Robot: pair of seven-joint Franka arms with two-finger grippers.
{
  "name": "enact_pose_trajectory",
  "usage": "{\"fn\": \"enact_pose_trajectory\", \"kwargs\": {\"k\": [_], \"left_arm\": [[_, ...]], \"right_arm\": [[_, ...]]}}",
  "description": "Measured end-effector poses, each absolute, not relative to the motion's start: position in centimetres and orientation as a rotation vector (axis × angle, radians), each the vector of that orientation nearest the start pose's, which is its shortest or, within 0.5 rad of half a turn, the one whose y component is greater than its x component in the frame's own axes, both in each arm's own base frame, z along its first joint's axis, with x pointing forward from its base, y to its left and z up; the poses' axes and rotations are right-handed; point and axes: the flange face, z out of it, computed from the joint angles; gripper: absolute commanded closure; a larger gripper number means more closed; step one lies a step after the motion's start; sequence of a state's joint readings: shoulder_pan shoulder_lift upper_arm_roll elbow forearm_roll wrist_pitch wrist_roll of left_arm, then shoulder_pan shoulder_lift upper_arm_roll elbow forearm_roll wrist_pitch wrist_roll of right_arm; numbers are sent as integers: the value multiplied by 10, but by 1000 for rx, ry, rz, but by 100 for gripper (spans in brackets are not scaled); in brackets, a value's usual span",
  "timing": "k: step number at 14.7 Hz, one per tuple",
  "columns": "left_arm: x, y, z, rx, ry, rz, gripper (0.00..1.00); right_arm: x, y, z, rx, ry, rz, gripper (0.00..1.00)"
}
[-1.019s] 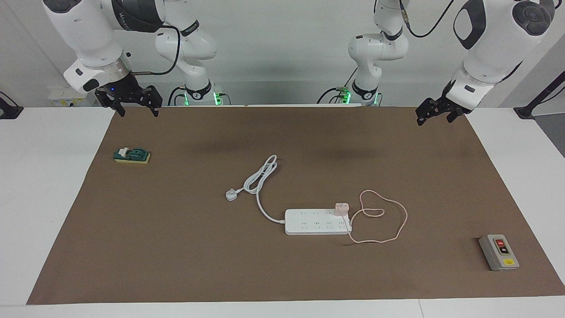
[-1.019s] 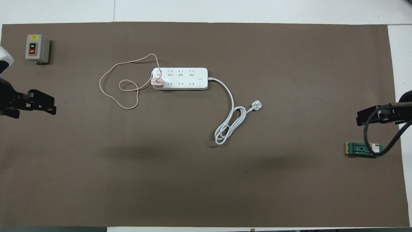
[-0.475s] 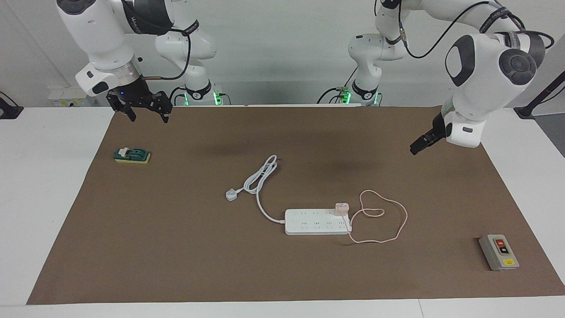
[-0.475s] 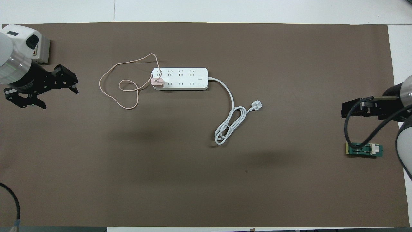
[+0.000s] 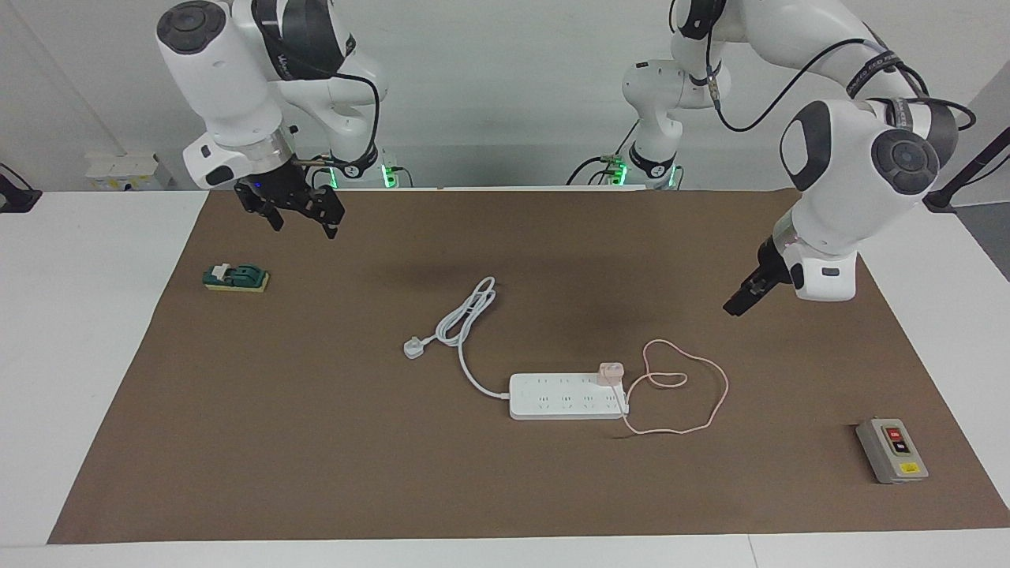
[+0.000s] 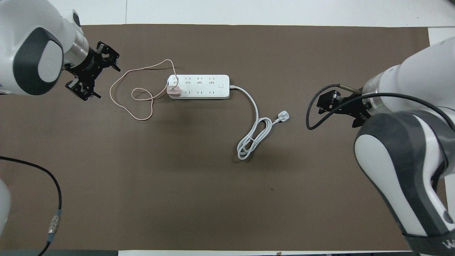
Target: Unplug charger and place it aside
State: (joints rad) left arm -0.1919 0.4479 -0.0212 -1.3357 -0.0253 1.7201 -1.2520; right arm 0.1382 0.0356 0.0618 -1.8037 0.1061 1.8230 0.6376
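Plugged into the end socket of the white power strip point(image 5: 566, 396), at the strip's end toward the left arm: the charger point(image 5: 610, 372), pink cable point(image 5: 685, 384) looped on the brown mat point(image 5: 316, 442) toward that same end of the table. Long axis of the strip parallel to the table's long edges, roughly mid-table.

Nearer of the two: left gripper point(image 5: 740, 300), up in the air over bare mat just beside the cable loop, fingers apart in the overhead view. Charger down and toward the table's middle from it.

Well apart: right gripper point(image 5: 303, 222), fingers spread, over bare mat just past the strip's own plug.
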Motion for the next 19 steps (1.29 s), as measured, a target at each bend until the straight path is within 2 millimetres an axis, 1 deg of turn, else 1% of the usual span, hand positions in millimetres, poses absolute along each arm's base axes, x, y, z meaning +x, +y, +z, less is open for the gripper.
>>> {"fn": "enact_pose_trajectory", "kwargs": {"k": [2, 4, 5, 7, 9, 11, 12, 14, 15, 17, 19], "left_arm": [[674, -160, 452, -2636, -1702, 81, 0], [680, -175, 429, -2488, -1952, 43, 0], [682, -182, 417, -2438, -2041, 25, 0], [680, -191, 396, -2385, -2104, 24, 0], [672, -202, 380, -2346, -2138, 31, 0], [659, -230, 364, -2321, -2163, 26, 0], [654, -242, 360, -2303, -2182, 14, 0], [652, -254, 360, -2294, -2225, -22, 0], [651, -259, 359, -2301, -2230, -33, 0], [648, -266, 354, -2308, -2235, -44, 0], [649, -267, 351, -2314, -2265, -64, 0]], "right_arm": [[566, 151, 497, -2889, 848, 104, 0], [571, 182, 479, -2800, 999, 119, 0], [574, 197, 469, -2755, 1065, 127, 0], [578, 222, 450, -2672, 1164, 150, 0], [580, 240, 433, -2584, 1253, 202, 0], [585, 267, 415, -2497, 1344, 244, 0], [589, 284, 406, -2457, 1397, 248, 0], [602, 307, 386, -2379, 1486, 254, 0], [610, 313, 375, -2323, 1528, 276, 0], [623, 319, 349, -2233, 1583, 344, 0], [632, 328, 331, -2173, 1609, 400, 0]]}}
